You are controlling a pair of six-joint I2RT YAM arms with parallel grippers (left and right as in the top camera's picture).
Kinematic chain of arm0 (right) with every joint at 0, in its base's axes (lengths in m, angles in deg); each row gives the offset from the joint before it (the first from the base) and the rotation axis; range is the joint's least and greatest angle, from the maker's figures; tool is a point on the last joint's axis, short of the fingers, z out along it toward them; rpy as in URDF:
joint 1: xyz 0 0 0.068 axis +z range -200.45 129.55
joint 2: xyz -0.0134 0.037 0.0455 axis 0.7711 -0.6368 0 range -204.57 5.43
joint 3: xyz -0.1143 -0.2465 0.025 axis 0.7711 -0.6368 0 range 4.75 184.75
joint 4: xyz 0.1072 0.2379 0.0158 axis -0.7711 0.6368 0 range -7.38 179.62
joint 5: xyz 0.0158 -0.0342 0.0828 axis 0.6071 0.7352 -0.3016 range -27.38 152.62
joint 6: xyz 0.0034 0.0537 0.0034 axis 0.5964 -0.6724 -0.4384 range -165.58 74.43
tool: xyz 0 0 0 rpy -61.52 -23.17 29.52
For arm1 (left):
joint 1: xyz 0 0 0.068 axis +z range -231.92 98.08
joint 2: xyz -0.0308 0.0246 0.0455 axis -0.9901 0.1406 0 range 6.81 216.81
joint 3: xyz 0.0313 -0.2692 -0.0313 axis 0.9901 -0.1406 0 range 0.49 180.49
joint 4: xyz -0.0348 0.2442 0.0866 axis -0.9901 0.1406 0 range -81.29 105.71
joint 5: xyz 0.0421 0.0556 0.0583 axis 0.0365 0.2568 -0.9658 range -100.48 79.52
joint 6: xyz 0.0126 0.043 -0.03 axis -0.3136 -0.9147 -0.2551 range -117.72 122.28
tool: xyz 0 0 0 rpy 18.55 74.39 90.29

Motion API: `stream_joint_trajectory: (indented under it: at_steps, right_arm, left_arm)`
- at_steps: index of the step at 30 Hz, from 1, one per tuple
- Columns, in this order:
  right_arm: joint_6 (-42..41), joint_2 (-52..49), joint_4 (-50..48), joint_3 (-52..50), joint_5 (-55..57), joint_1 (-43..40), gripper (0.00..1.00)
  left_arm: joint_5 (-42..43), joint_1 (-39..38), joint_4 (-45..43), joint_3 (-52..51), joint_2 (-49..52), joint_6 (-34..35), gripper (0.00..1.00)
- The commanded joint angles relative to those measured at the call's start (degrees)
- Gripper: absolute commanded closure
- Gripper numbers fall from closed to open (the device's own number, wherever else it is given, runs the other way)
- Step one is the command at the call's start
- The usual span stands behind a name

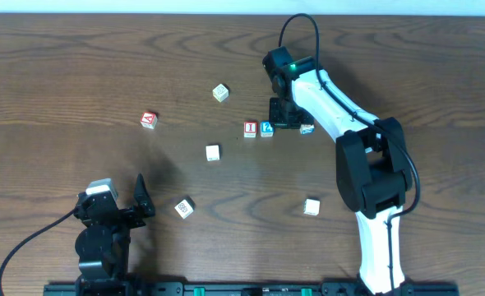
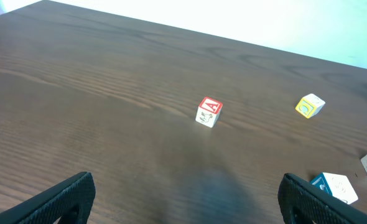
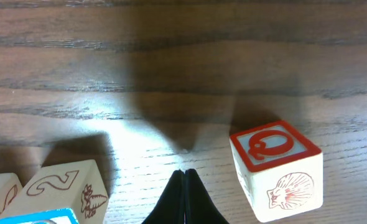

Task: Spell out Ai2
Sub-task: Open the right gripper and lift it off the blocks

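A red-letter block [image 1: 250,128] and a blue-letter block [image 1: 266,128] sit side by side mid-table, with a third block [image 1: 307,129] a little to their right. My right gripper [image 1: 287,119] is shut on nothing, its tip low over the bare wood between the blue-letter block and the third one. In the right wrist view the shut fingers [image 3: 185,173] point between a block with a "2" on its side [image 3: 62,186] and a red "Q" block [image 3: 277,165]. A red "A" block [image 1: 149,120] lies alone at the left, also in the left wrist view [image 2: 208,112]. My left gripper [image 2: 183,205] is open and empty at the front left.
Loose blocks: a yellowish one [image 1: 219,92] at the back, a white one [image 1: 213,152] in the middle, and two near the front [image 1: 185,207] [image 1: 311,206]. The left wrist view shows the yellow block [image 2: 310,106] and a blue-and-white block [image 2: 336,186].
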Motion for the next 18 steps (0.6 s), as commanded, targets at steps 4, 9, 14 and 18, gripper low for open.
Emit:
stream_joint_trajectory:
  at_steps: [4,9,14,18]
  right_arm:
    - [1.7,-0.7,-0.9,-0.6,-4.2,-0.1,0.99]
    - [2.3,-0.7,-1.9,-0.6,-7.2,0.2,0.99]
    - [2.7,-0.7,-2.8,-0.6,-8.4,0.9,0.99]
    - [2.9,-0.7,-3.4,-0.6,-9.2,1.7,0.99]
  left_arm:
    - [0.6,0.2,0.4,-1.3,-0.3,-0.3,0.05]
    - [0.6,0.2,0.4,-1.3,-0.3,-0.3,0.05]
    - [0.6,0.2,0.4,-1.3,-0.3,-0.3,0.05]
    - [0.6,0.2,0.4,-1.3,-0.3,-0.3,0.05]
